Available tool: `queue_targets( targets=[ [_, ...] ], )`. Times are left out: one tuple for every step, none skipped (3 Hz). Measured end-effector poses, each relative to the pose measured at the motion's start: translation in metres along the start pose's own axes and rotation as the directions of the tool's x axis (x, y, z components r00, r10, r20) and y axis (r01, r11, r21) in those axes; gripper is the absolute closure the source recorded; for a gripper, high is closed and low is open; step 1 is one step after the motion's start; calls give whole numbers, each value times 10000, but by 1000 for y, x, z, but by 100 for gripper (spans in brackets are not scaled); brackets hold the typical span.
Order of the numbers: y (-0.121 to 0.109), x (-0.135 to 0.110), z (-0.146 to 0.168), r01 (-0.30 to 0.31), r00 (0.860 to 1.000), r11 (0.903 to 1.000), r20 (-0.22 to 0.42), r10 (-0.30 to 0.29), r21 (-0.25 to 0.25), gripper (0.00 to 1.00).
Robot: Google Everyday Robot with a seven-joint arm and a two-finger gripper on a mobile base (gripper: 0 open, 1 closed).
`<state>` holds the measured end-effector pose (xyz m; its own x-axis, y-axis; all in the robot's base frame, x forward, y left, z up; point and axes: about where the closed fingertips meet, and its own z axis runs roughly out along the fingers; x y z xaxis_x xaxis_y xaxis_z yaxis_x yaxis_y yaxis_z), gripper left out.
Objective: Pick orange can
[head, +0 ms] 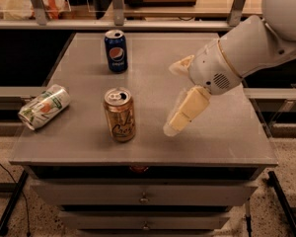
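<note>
The orange can (120, 114) stands upright near the front of the grey table (222, 142), left of centre. It has a golden-tan body, dark script and a silver top with a pull tab. My gripper (172, 98) hangs over the table to the can's right, about a can's width away and not touching it. Its two cream fingers (186, 111) are spread apart and hold nothing. The white arm comes in from the upper right.
A blue Pepsi can (116, 50) stands upright at the back of the table. A white-and-green can (43, 106) lies on its side at the left edge. Drawers (144, 197) sit under the table front. A shelf with rails runs behind.
</note>
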<state>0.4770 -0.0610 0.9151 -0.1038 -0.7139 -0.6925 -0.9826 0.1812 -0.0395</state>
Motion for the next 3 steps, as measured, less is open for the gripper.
queue_targets(
  targets=[
    [5, -19, 30, -110, 9933, 9974, 1138, 190, -708, 0],
    [9, -34, 50, -96, 9818, 9935, 1872, 309, -1135, 0],
    [10, -43, 64, -131, 9718, 9917, 2321, 427, -1277, 0]
  ],
)
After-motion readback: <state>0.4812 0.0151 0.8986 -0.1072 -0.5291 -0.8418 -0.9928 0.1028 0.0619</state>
